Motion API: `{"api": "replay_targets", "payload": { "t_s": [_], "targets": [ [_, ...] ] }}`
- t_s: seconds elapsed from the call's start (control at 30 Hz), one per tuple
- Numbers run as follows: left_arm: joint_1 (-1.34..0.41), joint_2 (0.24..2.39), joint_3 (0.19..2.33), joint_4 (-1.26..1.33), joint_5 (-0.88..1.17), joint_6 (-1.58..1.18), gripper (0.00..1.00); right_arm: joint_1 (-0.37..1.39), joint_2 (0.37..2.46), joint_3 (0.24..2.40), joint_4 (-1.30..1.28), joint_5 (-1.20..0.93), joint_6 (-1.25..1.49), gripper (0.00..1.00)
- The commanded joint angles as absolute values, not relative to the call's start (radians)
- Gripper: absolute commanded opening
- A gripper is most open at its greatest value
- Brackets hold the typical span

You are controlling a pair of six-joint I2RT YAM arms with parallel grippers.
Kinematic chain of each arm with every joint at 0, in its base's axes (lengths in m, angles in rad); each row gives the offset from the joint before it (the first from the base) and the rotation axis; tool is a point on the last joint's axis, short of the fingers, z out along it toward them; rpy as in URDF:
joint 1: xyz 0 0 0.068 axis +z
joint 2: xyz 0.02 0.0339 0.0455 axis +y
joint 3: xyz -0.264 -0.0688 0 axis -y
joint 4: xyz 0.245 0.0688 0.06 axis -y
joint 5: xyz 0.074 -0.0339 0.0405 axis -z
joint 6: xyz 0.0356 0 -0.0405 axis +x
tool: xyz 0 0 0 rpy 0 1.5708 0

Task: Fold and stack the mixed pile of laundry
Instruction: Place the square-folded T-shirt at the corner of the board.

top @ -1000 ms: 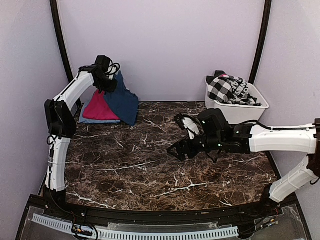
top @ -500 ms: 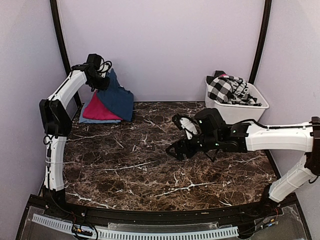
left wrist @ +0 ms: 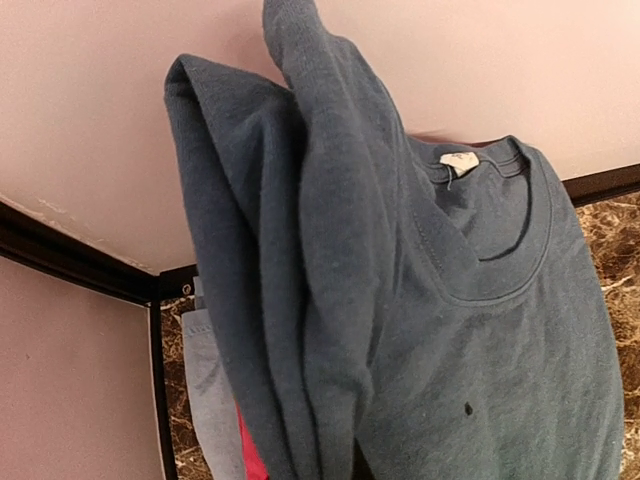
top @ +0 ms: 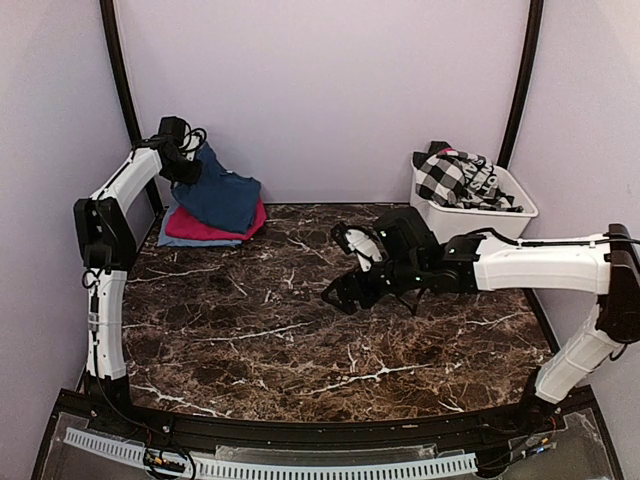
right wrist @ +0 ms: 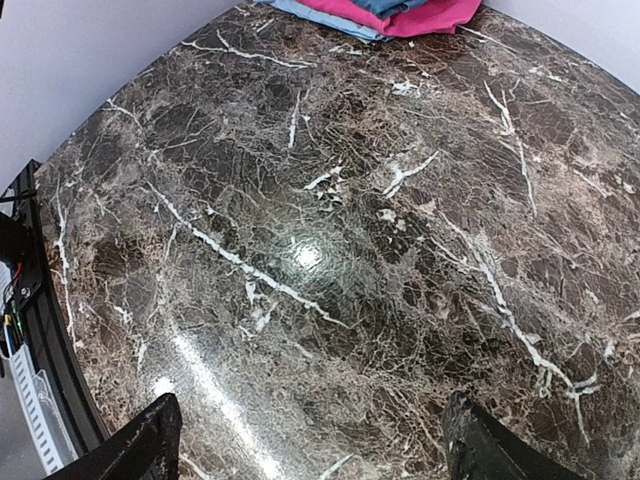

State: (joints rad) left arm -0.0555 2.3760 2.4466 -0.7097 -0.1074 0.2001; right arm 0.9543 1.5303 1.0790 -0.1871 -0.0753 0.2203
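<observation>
Claws: left claw (top: 190, 160) pinching one navy shirt (top: 225, 200) over two cloths (top: 200, 229); right claw (top: 345, 272) spread.

A robot lab cell — two arms (top: 108, 320) (top: 540, 268) bolted at a marble-look table (top: 250, 340), plain lilac walls (top: 320, 90) around.

The desk (top: 250, 330) is dark brown marble-look stone with white veins, polished and glossy, with a bright glare at the middle of the right wrist view. The navy-blue shirt (left wrist: 450, 330) is soft matt knit cloth with a small white label. The magenta-pink cloth (top: 200, 228) and light-blue piece (top: 175, 240) at upper left look matt too. The tub (top: 480, 222) is smooth white plastic; the checked garment (top: 445, 180) is woven cloth. The right fingers (right wrist: 135, 450) are matt black.
</observation>
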Motion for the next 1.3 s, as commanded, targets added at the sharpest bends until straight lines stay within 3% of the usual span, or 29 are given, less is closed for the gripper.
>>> {"api": "replay_targets", "payload": {
  "t_s": [0.0,0.13,0.27,0.37,0.6,0.83,1.13,1.27],
  "targets": [
    [-0.039,2.427,2.433,-0.629,-0.168,0.242,0.02,0.945,1.573,1.126,-0.204,-0.078,0.213,0.87],
    [-0.029,2.477,2.412,-0.606,-0.185,0.254,0.07,0.943,1.590,1.140,-0.210,-0.078,0.216,0.87],
    [-0.009,2.510,2.416,-0.606,-0.224,0.213,0.21,0.939,1.607,1.162,-0.224,-0.086,0.216,0.87],
    [-0.003,2.509,2.413,-0.628,-0.249,0.178,0.26,0.937,1.607,1.166,-0.225,-0.087,0.214,0.87],
    [0.071,2.480,2.394,-0.691,-0.348,0.056,0.55,0.935,1.570,1.148,-0.221,-0.070,0.225,0.88],
    [0.100,2.426,2.382,-0.761,-0.375,-0.035,0.72,0.898,1.470,1.094,-0.231,-0.035,0.240,0.90],
    [0.112,2.284,2.300,-0.786,-0.330,-0.113,0.82,0.791,1.272,1.000,-0.264,0.033,0.265,0.99],
    [0.110,2.206,2.231,-0.775,-0.279,-0.146,0.91,0.727,1.195,0.973,-0.278,0.008,0.266,0.99]
  ]
}}
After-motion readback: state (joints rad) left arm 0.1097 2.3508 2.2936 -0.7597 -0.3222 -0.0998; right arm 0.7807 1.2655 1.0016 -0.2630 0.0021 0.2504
